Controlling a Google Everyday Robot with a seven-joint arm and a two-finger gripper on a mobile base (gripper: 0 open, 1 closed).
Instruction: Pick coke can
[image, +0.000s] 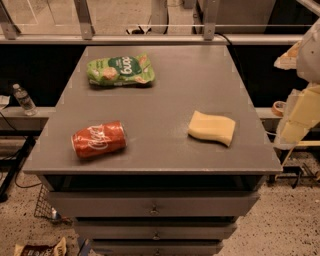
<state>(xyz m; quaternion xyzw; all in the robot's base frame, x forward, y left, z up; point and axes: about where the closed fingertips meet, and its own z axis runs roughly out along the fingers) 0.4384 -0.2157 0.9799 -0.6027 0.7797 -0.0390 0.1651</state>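
The coke can is red with white cursive lettering. It lies on its side near the front left of the grey cabinet top. My gripper hangs off the right side of the cabinet, beyond its right edge, far from the can and holding nothing that I can see. Only its pale yellowish parts show at the frame's right border.
A green snack bag lies at the back left. A yellow sponge lies at the front right, between the can and the gripper. Drawers run below the front edge. A water bottle stands on a ledge to the left.
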